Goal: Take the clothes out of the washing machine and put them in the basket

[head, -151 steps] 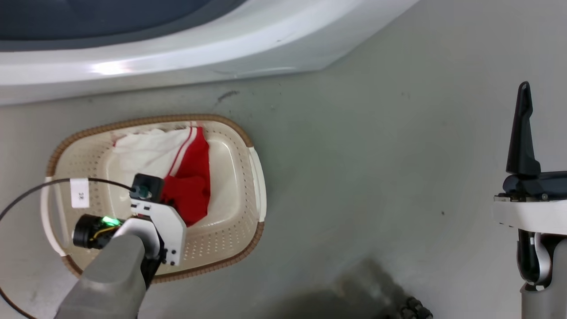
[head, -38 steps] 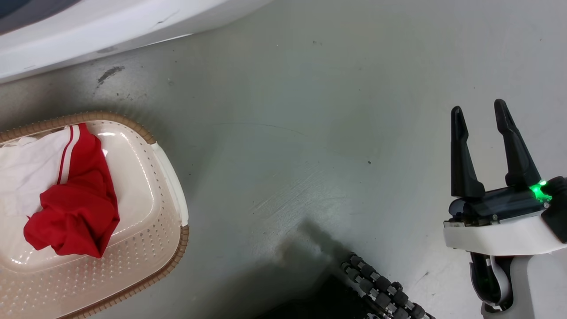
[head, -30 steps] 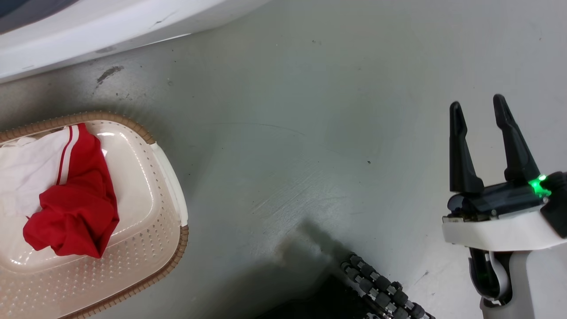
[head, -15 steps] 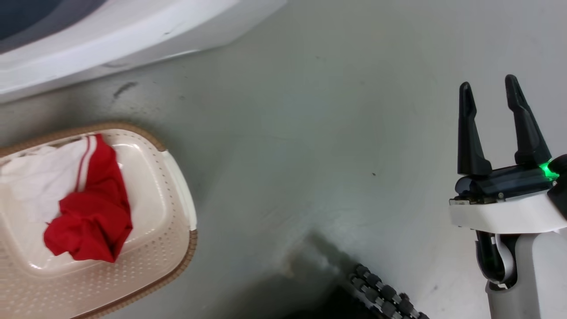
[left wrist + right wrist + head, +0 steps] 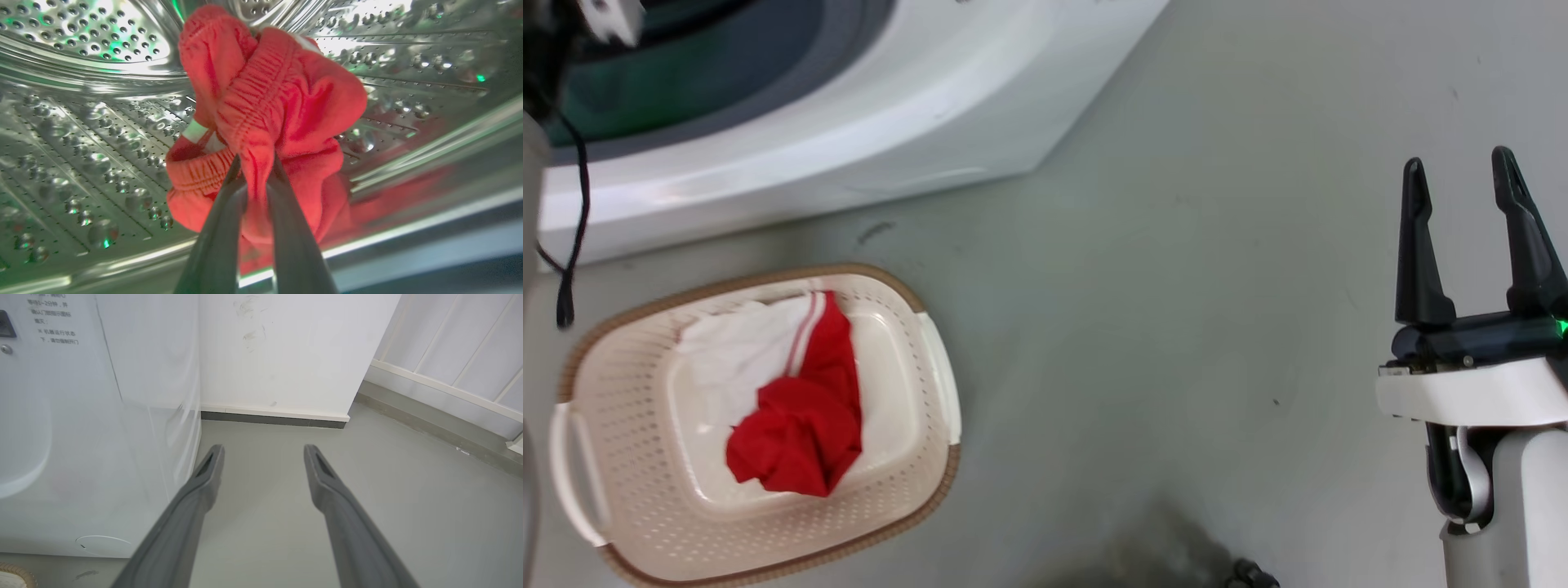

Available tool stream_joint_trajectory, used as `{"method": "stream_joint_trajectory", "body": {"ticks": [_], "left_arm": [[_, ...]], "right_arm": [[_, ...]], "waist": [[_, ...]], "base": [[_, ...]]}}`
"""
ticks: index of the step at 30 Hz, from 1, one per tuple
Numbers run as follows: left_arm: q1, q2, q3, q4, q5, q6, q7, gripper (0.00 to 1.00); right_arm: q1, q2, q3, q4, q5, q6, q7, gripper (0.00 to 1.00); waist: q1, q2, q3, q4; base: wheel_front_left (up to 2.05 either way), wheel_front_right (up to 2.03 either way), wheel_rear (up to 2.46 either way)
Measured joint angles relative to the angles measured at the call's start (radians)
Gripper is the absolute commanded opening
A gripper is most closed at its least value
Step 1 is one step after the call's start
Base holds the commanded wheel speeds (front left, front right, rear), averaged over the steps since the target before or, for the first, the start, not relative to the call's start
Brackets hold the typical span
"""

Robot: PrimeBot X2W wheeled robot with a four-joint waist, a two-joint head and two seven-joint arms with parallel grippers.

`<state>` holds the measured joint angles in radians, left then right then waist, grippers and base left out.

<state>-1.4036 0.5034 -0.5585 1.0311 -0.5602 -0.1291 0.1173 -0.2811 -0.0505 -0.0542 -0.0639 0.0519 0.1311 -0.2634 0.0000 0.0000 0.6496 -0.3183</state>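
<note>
Two long dark grey fingers [image 5: 202, 490] of right gripper [image 5: 263, 451] rise from bottom edge, spread wide apart, floor showing in gap. Smooth grey floor [image 5: 429, 506] runs to back and right. Large white washing machine [image 5: 81, 437] at left, beside left-hand finger; small grey printed text [image 5: 53, 330] near its top, faint round outline [image 5: 104, 543] low on panel. Bit of brown woven-look basket rim [image 5: 16, 569] in bottom-left corner. Scuffed white wall [image 5: 286, 355] ahead, dark grey skirting strip [image 5: 269, 418] at its foot. White panelled wall [image 5: 457, 347] at right.
</note>
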Motion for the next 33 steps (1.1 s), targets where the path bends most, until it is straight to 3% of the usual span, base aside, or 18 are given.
{"method": "stream_joint_trajectory", "body": {"ticks": [7,14,15,19,25,33], "left_arm": [[0.155,-0.022,-0.011,-0.031,-0.018,0.001,-0.179,0.0],[0.287,-0.046,-0.016,-0.082,-0.018,0.041,-0.313,0.0],[0.337,-0.052,-0.013,-0.121,-0.017,0.064,-0.345,0.0],[0.426,-0.062,-0.007,-0.196,-0.026,0.086,-0.364,0.0],[0.556,-0.031,0.001,-0.376,-0.034,0.13,-0.367,0.0],[0.817,0.05,0.002,-0.752,-0.12,0.209,-0.208,0.0]], "right_arm": [[0.029,0.0,-0.026,0.012,-0.035,0.0,0.0,1.0],[0.065,0.0,-0.036,0.024,-0.054,0.0,0.0,1.0],[0.079,0.0,-0.039,0.027,-0.063,0.0,0.0,1.0],[0.094,0.0,-0.047,0.032,-0.073,0.0,0.0,1.0],[0.119,0.0,-0.049,0.036,-0.083,0.0,0.0,1.0],[0.138,0.0,-0.059,0.039,-0.087,0.0,0.0,1.0]], "waist": [[0.0,0.0,-0.112,0.051],[-0.0001,0.0,-0.215,0.095],[0.0,0.0,-0.254,0.114],[-0.0001,0.0001,-0.301,0.139],[0.0,0.0,-0.355,0.179],[0.0,0.0,-0.391,0.217]], "base": [[0.0,0.0,0.0],[0.0,0.0,0.0],[0.0,0.0,0.0],[0.0,0.0,0.0],[0.0,0.0,0.0],[0.0,0.0,0.0]]}}
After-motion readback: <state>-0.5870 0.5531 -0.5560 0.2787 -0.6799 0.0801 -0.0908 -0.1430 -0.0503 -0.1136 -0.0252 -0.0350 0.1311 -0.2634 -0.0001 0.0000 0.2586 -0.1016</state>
